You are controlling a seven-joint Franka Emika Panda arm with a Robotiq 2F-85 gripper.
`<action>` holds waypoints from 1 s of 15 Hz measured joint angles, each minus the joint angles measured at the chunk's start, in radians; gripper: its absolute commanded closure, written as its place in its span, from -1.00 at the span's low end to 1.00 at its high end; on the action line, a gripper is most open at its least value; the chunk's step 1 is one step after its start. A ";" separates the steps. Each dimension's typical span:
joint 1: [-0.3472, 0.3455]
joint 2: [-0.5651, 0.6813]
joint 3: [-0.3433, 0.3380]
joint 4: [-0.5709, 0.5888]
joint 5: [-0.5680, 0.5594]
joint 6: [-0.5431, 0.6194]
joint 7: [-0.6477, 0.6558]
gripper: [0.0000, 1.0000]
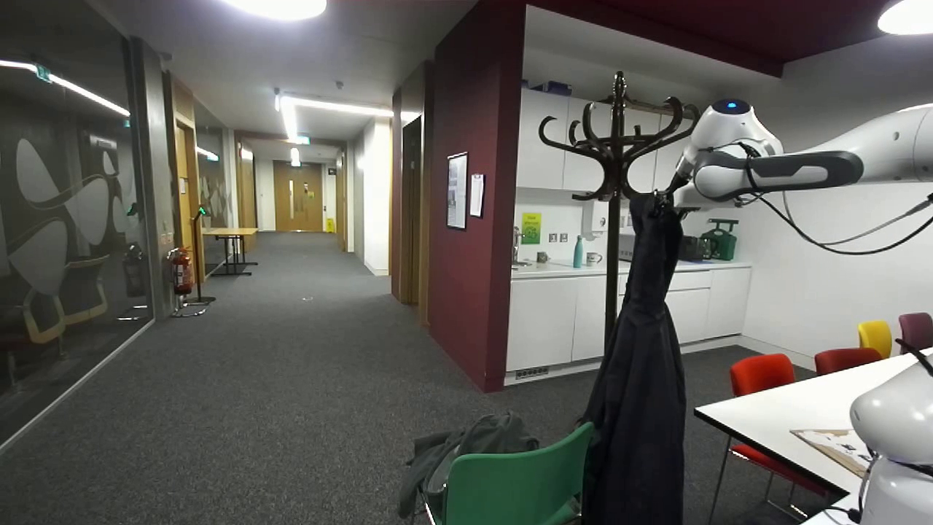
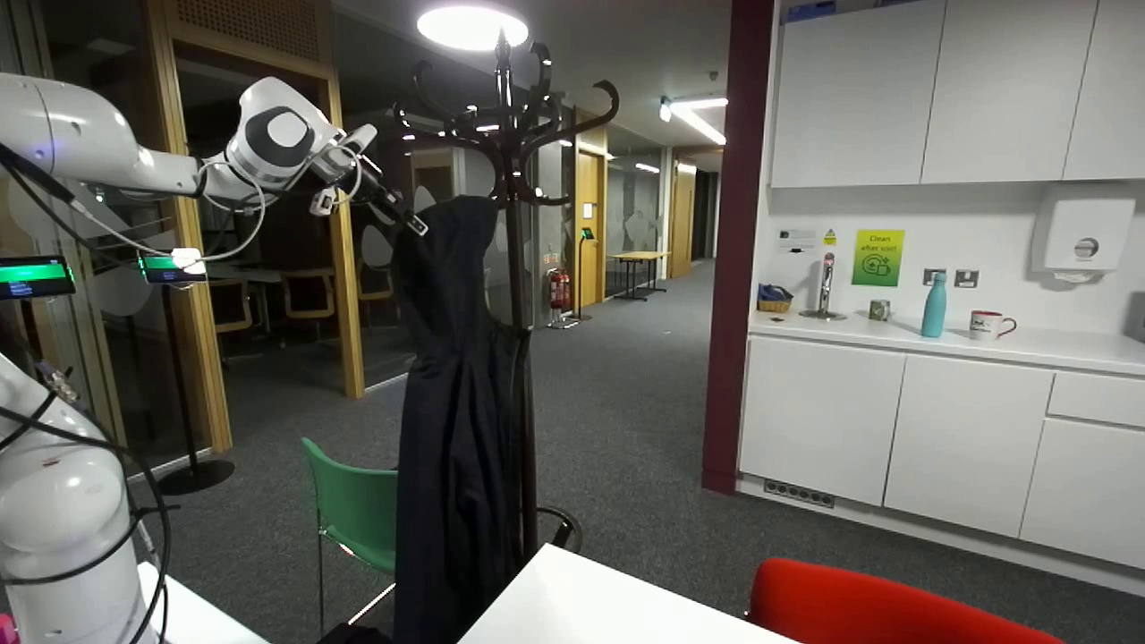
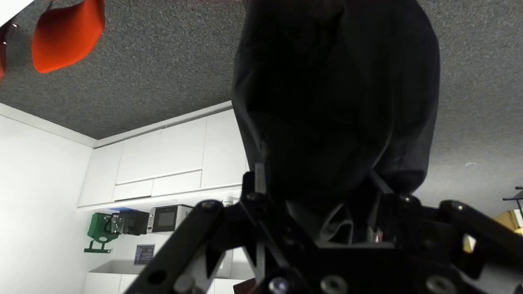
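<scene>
A long black coat [image 1: 641,343] hangs beside a dark wooden coat stand [image 1: 614,233]; both also show in another exterior view, the coat [image 2: 452,394] against the stand's pole [image 2: 519,268]. My gripper [image 1: 662,203] is at the coat's bunched top, and in an exterior view its fingertips [image 2: 416,224] touch the coat's upper edge. In the wrist view, the fingers [image 3: 320,179] stand wide apart, with loose folds of the coat [image 3: 339,102] between them. The coat hides part of the fingertips. I cannot tell whether a lower hook bears the coat.
A green chair [image 1: 521,481] with a dark grey garment [image 1: 474,445] stands below the coat. A white table [image 2: 608,604] and red chair [image 2: 877,599] are near the stand. A kitchen counter [image 2: 948,344] with a teal bottle [image 2: 934,306] and mug [image 2: 988,325] lies behind.
</scene>
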 measured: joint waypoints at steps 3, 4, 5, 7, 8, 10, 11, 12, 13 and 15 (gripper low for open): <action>0.000 0.001 0.000 0.000 0.000 0.000 -0.013 0.87; 0.000 0.001 0.000 0.000 0.000 0.000 -0.016 0.98; 0.000 0.001 0.000 0.001 0.000 0.000 -0.017 1.00; 0.001 0.001 0.001 0.005 0.000 0.000 -0.019 1.00; 0.001 0.001 0.002 0.008 -0.001 0.000 -0.020 0.99; 0.001 0.000 0.007 0.015 -0.003 0.000 -0.021 0.99; 0.001 -0.001 0.011 0.022 -0.005 0.000 -0.021 0.99; 0.002 -0.001 0.016 0.031 -0.007 0.000 -0.021 0.99; 0.002 -0.001 0.023 0.042 -0.010 0.000 -0.021 0.99; 0.003 -0.001 0.041 0.064 -0.017 0.000 -0.021 0.99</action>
